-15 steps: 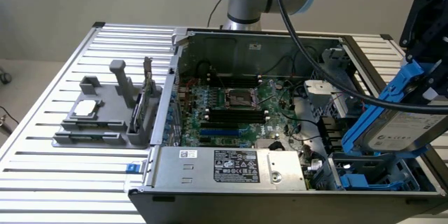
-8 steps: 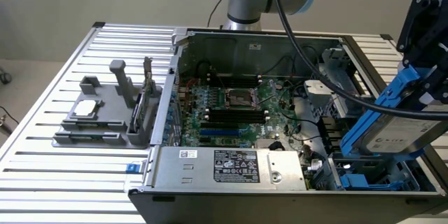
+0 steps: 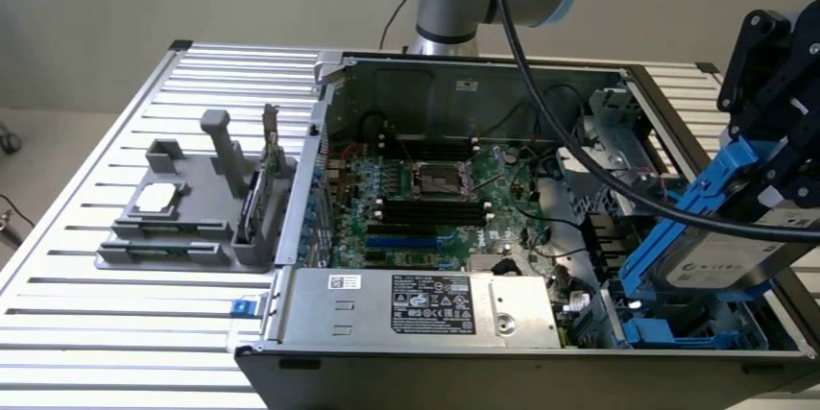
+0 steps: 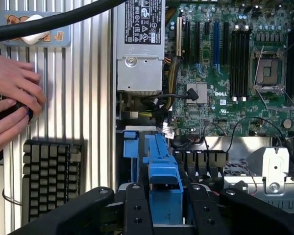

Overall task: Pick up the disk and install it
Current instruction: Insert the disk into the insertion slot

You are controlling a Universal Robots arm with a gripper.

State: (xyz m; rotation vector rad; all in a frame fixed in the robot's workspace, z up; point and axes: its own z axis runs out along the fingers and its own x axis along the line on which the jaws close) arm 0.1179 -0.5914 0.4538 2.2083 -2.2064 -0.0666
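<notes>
We've got the disk [image 3: 712, 261] up in the gripper [image 4: 167, 191] — jaws clamped on the edges of its blue carrier [image 4: 159, 156], one finger on either side, no slack that we can see. The grip is on the carrier frame, not the labelled face. We judge that sensible: the plastic rails are what go into the bay, and the drive body takes no squeeze.

The disk hangs tilted, label face toward the exterior camera. Its lower end is down over the drive bay [image 3: 666, 328], at the corner of the open case [image 3: 384, 362] on the exterior view's right. The lower edge looks close to the blue bay hardware, but we cannot tell whether it touches. It isn't seated: most of the drive stands above the case wall.

The case lies on its side on the slatted table [image 3: 103, 333], so the bay opens upward and the arm can work from above. The power supply box [image 3: 423, 302] sits just beside the bay, with the motherboard [image 3: 436, 199] beyond it. Cables [image 4: 169, 95] run between them — it looks tight on that side. The grey fixture [image 3: 180, 228] with the small chip [image 3: 156, 199] is well apart, on the exterior view's left.

In the wrist view, a person's hands [image 4: 12, 98] are on something dark near a keyboard [image 4: 49, 178], outside the case and well apart from the gripper.
</notes>
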